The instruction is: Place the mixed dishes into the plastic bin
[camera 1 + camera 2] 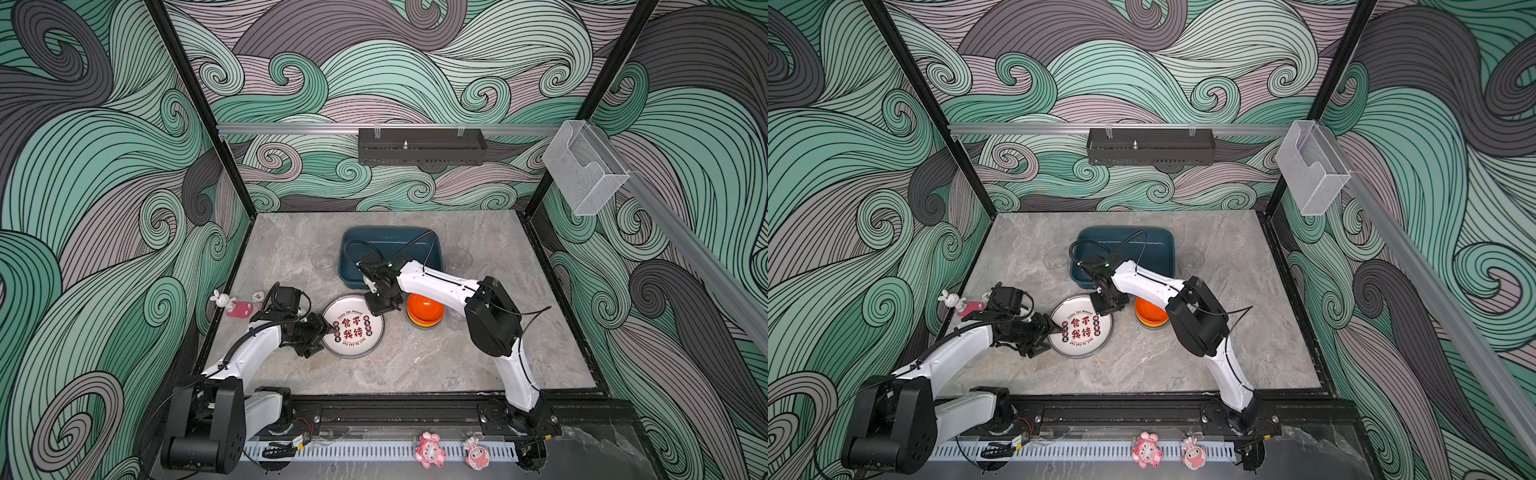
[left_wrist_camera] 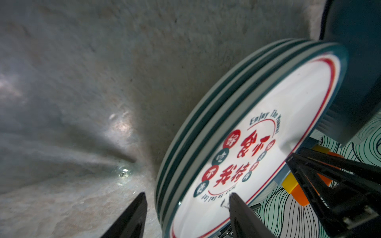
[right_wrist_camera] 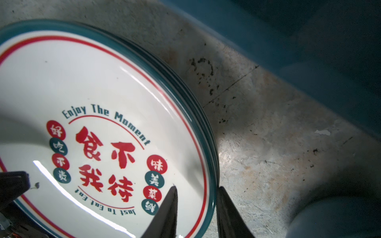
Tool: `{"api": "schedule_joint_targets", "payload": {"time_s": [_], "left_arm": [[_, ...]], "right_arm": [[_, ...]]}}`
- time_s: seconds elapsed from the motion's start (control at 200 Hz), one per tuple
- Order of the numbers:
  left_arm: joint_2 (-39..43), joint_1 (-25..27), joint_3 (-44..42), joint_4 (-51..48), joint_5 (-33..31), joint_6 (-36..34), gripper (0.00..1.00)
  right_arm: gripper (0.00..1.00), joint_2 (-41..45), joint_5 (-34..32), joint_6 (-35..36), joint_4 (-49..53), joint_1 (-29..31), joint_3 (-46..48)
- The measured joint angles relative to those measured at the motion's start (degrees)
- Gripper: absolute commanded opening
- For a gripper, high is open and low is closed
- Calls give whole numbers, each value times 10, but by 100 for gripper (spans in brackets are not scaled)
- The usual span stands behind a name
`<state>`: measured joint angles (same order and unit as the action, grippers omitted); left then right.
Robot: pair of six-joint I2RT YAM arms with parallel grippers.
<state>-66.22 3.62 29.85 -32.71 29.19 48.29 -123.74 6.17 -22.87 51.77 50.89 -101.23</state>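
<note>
Printed plate stack (image 1: 360, 347) lay on surface just beside plastic bin (image 1: 386, 235), not yet inside. My left claw (image 2: 187, 194) stood apart astride stack edge, probably steadying. Right claw (image 3: 198, 188) sat narrow astride rim nearest bin for lift; couldn't tell whether clamped.

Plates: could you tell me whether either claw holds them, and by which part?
Nothing is visibly gripped yet: left claw and right claw each straddle the rim of the plates, with gaps showing.

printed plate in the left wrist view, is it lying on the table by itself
No, the printed plate tops a stack: more teal-edged plates lie under it, their rims showing in layers.
</note>
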Motion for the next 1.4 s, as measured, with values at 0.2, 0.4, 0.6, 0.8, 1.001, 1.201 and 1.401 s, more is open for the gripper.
{"api": "schedule_joint_targets", "payload": {"time_s": [0.2,0.4,0.6,0.8,1.001,1.201,1.401], "left_arm": [[0,0,0,0,0,1,65],[10,0,0,-7,-4,5,67],[33,0,-1,-17,-12,12,67],[45,0,-1,-34,-21,15,66],[65,0,-1,-54,-35,19,60],[83,0,-1,-70,-48,25,50],[85,0,-1,-76,-52,26,39]], "right_arm": [[21,0,-2,1,2,0,0],[18,-3,4,2,4,0,-1],[15,-11,12,2,3,1,-6],[13,-14,16,2,3,1,-10],[9,-17,30,2,2,1,-13],[7,-19,39,2,1,1,-13],[7,-20,46,2,0,1,-13]]}}
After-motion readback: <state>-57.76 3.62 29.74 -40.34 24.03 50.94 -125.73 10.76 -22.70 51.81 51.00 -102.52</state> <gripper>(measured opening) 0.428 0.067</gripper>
